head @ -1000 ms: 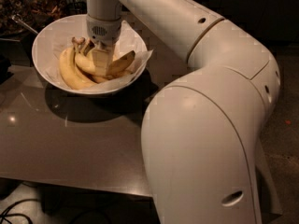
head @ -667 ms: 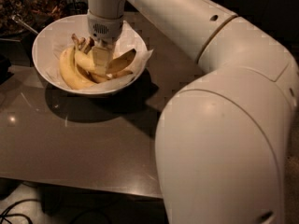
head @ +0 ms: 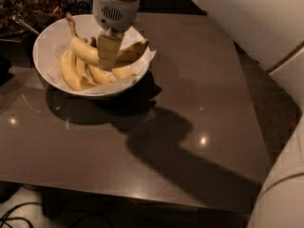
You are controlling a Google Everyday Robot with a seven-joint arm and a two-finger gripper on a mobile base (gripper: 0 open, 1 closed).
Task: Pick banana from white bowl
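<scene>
The white bowl [head: 47, 42], lined with crinkled white paper, stands at the far left of the brown table. My gripper [head: 109, 53] reaches down into it from above, its white wrist housing [head: 115, 6] over the bowl's back rim. Its tan fingers [head: 109, 49] are closed across the middle of the banana [head: 83, 50], a long curved yellow one. The banana's stem points up to the left and its dark tip sticks out on the right. It sits a little higher than the other bananas [head: 71, 72] lying in the bowl.
The glossy brown table [head: 190, 127] extends right and toward the front, with my arm's shadow across it. A dark container with a spoon [head: 21, 23] stands behind the bowl at far left. My white body [head: 280, 198] fills the lower right corner. Cables [head: 12, 215] lie on the floor.
My arm's large elbow has swung out of view to the right, uncovering the table. The gripper stays in the bowl, and the gripped banana now sits slightly higher with its stem up.
</scene>
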